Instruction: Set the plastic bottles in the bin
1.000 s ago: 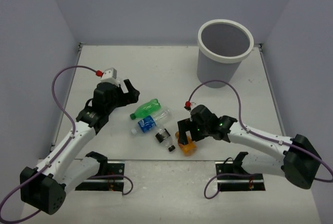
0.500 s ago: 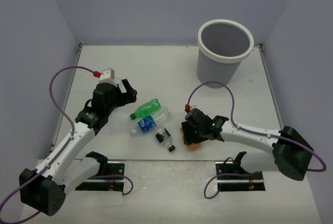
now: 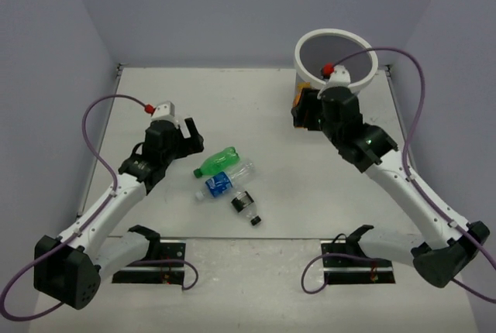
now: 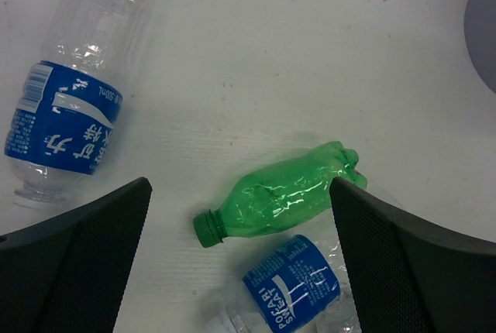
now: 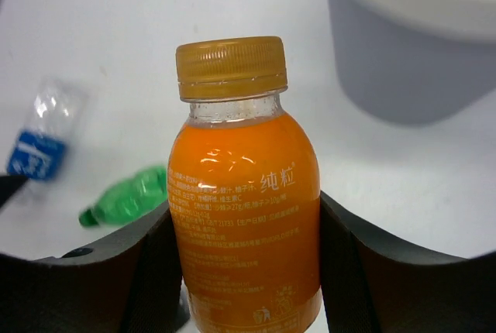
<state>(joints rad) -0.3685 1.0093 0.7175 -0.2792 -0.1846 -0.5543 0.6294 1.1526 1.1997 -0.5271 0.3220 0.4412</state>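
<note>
Claw grips orange bottle beside bin

The right claw is closed on the orange bottle, just beside the bin's outer wall. The left claw hangs wide open near the green bottle, which lies on the surface beside a blue-label bottle and a dark bottle.

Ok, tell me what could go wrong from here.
1. The orange bottle sits beside the bin, seemingly not over its rim; released now, it could land on the table.
2. The right pincer grips it low on the body, so it may tip.
3. The open left pincer hangs over the green bottle, with a blue-labelled bottle close against it; closing lower down might catch both.
</note>
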